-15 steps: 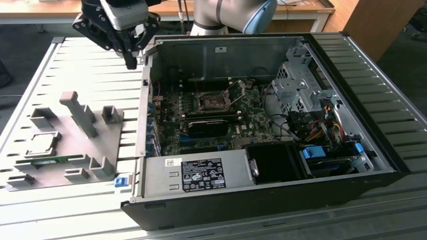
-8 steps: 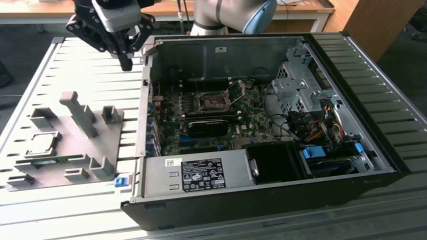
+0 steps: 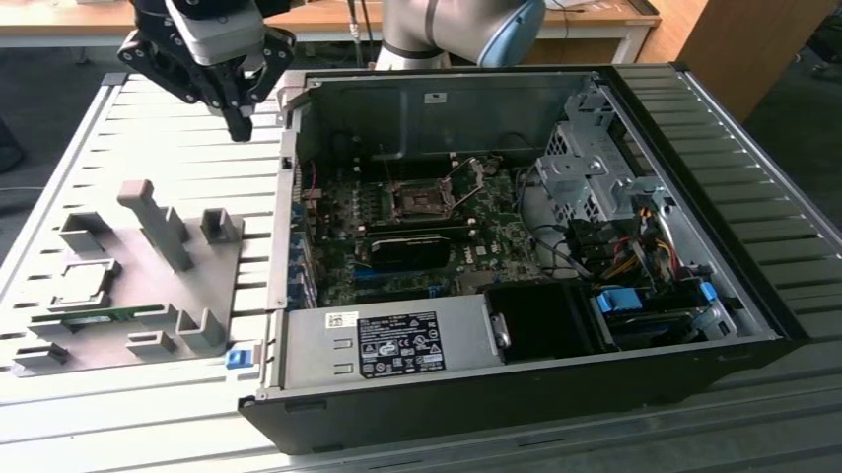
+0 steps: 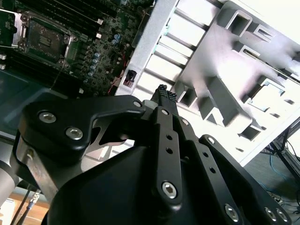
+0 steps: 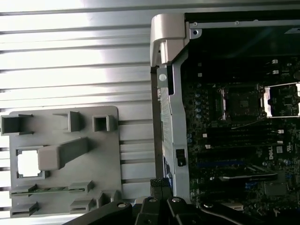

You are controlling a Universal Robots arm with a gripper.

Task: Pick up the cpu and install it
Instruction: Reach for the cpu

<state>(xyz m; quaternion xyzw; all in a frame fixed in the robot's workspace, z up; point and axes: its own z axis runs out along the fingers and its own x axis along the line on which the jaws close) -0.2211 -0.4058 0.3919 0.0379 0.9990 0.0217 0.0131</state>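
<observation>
Pincer [image 3: 240, 130] and chip [image 3: 82, 284] are well apart at this moment. In the exterior view the pincer hangs in the upper left of the frame. It is above the slatted table [image 3: 172, 138], just beside the left wall of the open computer case [image 3: 292, 197], and it points down. Its two fingers look pressed together into one narrow tip, with nothing between them (in the second wrist view the pincer [image 4: 162, 91] ends in the same single tip).

The chip lies flat in a square pocket of the grey plate [image 3: 152, 296], at the middle left edge of the frame. From the pincer it therefore lies down and to the left in the picture, on the side away from the case. The open socket [image 3: 424, 202] sits inside the case, to the right of the pincer, so chip and socket are on opposite sides of it.

The chip is square and has no long axis to follow; its edges seem to run along the edges of the plate. A tall grey post [image 3: 158, 222] stands near the pocket, between chip and pincer in the picture, and a green memory stick [image 3: 93, 317] lies just below the chip. There is only one arm, so no choice of side arises.
</observation>
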